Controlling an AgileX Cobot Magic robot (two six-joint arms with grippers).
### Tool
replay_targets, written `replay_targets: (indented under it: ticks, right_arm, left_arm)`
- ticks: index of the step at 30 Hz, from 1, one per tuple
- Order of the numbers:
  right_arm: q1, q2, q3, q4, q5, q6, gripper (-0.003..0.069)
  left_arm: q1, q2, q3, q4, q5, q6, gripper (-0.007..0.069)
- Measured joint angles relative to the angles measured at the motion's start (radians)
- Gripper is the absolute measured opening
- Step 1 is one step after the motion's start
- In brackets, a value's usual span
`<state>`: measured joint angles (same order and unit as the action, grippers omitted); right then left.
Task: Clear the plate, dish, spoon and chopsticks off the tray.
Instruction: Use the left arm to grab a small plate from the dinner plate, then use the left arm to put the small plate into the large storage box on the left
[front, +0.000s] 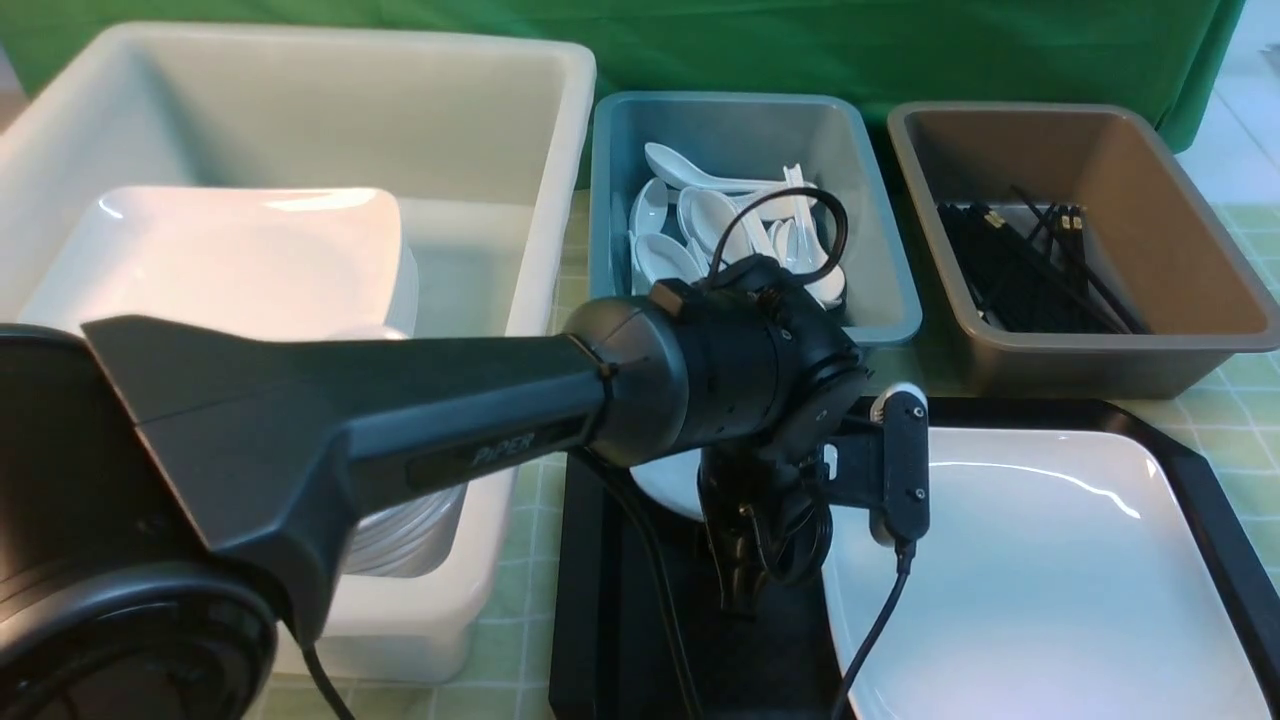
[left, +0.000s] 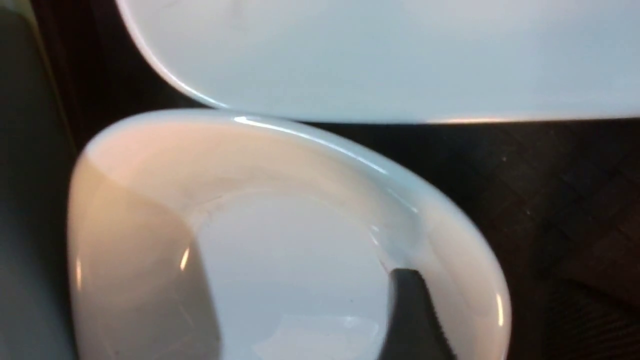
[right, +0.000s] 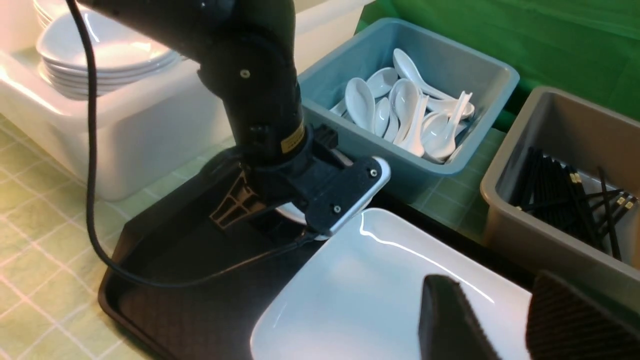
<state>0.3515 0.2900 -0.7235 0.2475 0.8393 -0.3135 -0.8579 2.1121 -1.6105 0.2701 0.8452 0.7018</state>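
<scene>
Black tray (front: 600, 620) is sitting on the green-checked counter (front: 500, 640) right in front of me, and the big white plate (front: 1040, 580) is lying flat on its right side. The small dish (left: 280, 250) is sitting on the tray's far left part, just beside the plate's corner. My left pincer (front: 740, 560) is pointing down at that dish with one finger (left: 410, 310) dipping inside its rim. I'm not seeing the other finger clearly, so I can't tell if it's gripping. My right pincer (right: 492, 295) is held up away from the plate, jaws apart, holding nothing. Spoons (front: 700, 220) are lying heaped in the teal bin (front: 880, 290), chopsticks (front: 1020, 260) are lying in the brown bin (front: 1200, 250), and a stack of white crockery (front: 250, 250) is sitting in the white tub (front: 540, 130).
</scene>
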Motion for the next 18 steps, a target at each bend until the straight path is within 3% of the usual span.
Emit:
replay_targets:
  ticks: [2, 6, 18]
  right_arm:
    - [0.000, 0.000, 0.000, 0.000, 0.000, 0.000, 0.0239]
    - [0.000, 0.000, 0.000, 0.000, 0.000, 0.000, 0.0239]
    - [0.000, 0.000, 0.000, 0.000, 0.001, 0.000, 0.0239]
  left_arm:
    - [0.000, 0.000, 0.000, 0.001, -0.002, -0.020, 0.0195]
    - [0.000, 0.000, -0.005, 0.011, 0.011, -0.087, 0.0050]
    - [-0.056, -0.077, -0.099, 0.029, 0.142, -0.243, 0.0007]
